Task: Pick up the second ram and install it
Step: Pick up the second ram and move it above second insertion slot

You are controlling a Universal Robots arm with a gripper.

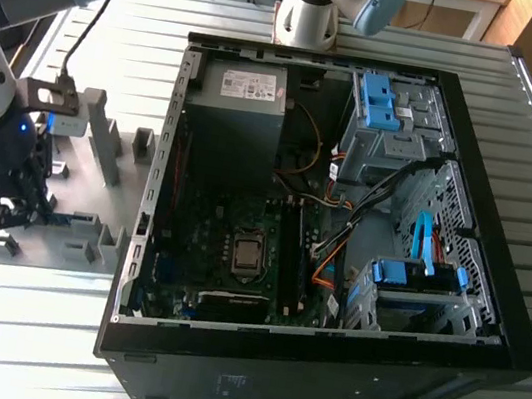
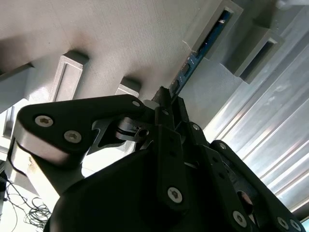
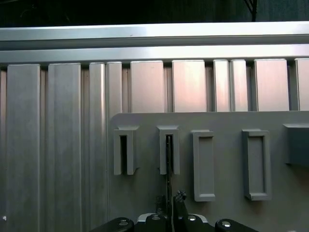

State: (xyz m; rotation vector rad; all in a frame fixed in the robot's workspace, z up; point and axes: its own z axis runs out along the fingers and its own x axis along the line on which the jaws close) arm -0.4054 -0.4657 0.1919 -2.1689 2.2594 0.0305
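Slatted table [image 1: 12,331], grey rack [image 1: 86,186] beside the case [image 1: 318,380] | step: pick-up, I reckon | gripper [image 2: 169,99] pinched shut on ram [image 2: 195,58], which stands edge-on in a rack slot | freeing it wants a straight pull.

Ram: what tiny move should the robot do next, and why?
Probably lift it straight up. The gripper looks clamped on the ram, which stands on edge with its far end in a slot of the grey holder, so pulling sideways could jam it.
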